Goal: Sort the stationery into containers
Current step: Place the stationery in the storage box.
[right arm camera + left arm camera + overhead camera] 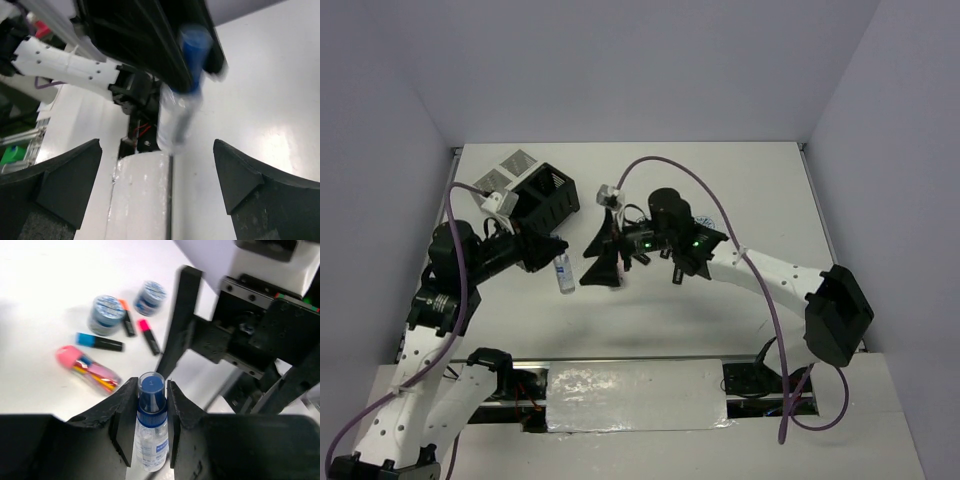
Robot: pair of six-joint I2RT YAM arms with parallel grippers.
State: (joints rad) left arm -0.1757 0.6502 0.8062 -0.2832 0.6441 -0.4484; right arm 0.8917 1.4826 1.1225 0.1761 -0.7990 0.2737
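- Left end effector is clenched on the bottle, pinching it just under the blue cap so it hangs upright, just in front of the organiser.
- Right end effector is spread wide with nothing in it, facing the bottle from the side away from the organiser. I'd say it's leaving room.
- Tins, markers and the pink stick lie loose on the table, beyond the bottle from the organiser, not yet sorted.
- A short carry to a compartment looks likely next.

Bright, soft shadows, right wrist blurred
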